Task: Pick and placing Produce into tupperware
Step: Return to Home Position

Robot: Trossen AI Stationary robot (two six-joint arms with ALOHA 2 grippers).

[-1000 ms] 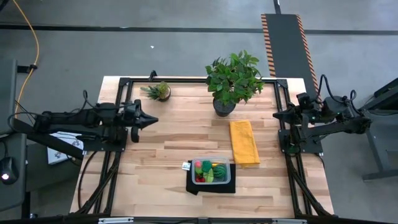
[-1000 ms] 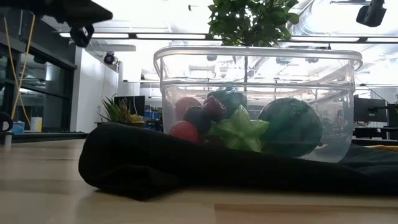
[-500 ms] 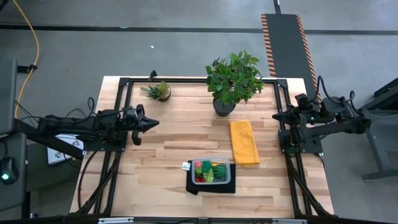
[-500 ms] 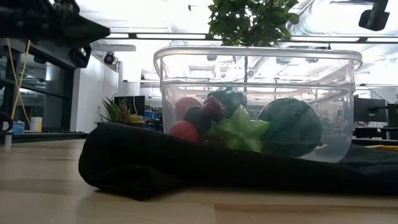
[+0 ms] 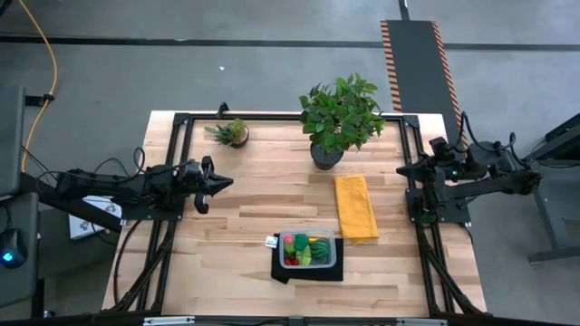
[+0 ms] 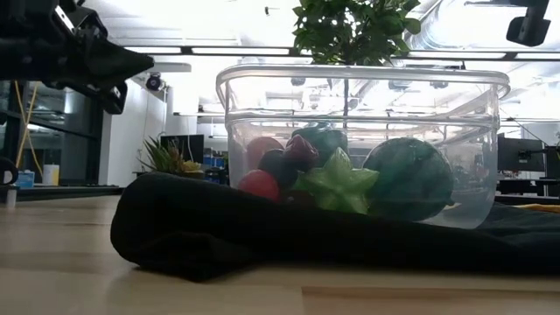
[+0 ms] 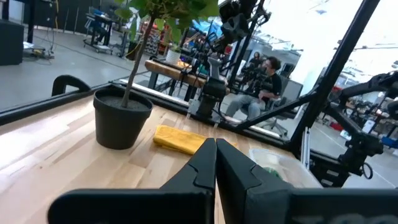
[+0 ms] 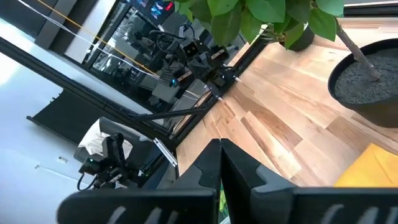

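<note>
Now the produce sits inside the tupperware, near-centre on the table. The left hand, closed and empty, lies far-left of it and looks slightly nearer. The right hand, also closed, waits far-right.

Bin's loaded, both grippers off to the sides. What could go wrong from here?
1. The clear plastic rectangular container sits on a rumpled black cloth, not bare wood; a nudge might tilt it and spill the toy produce.
2. The left gripper, shut, hangs over the table near the small spiky potted plant; a wide swing could clip it.
The right gripper, shut, waits at the table's right edge.
</note>
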